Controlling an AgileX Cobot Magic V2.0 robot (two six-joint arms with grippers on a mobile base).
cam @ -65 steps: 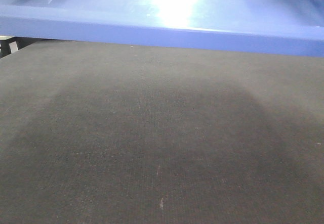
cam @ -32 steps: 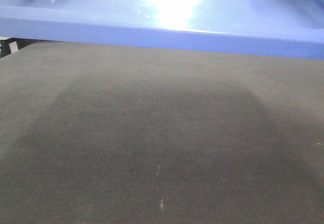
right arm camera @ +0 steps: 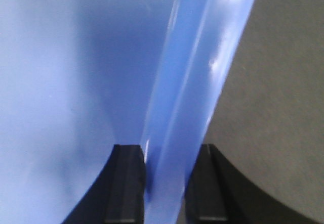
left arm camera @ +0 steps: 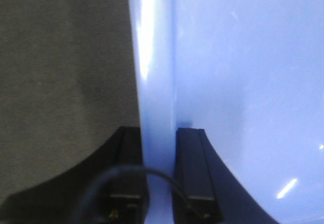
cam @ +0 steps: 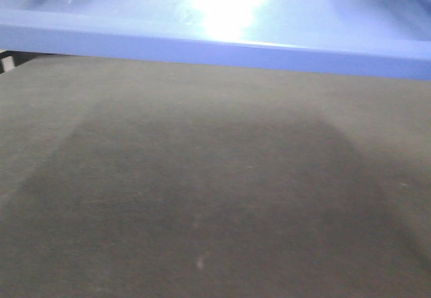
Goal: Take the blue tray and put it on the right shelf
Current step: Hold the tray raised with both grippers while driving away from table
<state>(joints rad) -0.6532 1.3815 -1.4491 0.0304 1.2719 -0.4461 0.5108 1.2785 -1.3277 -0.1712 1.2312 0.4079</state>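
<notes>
The left hand (left arm camera: 158,131) is nearly closed, pinching the side rim of the blue tray (left arm camera: 243,82) from both sides. Dark grey worktop (left arm camera: 61,57) lies at its 9 o'clock and the glossy tray floor at 3 o'clock. From the front, the tray's long rim spans the 12 o'clock edge with glare at its middle, and shadowed worktop fills everything toward 6 o'clock. The right hand (right arm camera: 164,148) clamps the opposite rim likewise, worktop at its 3 o'clock.
</notes>
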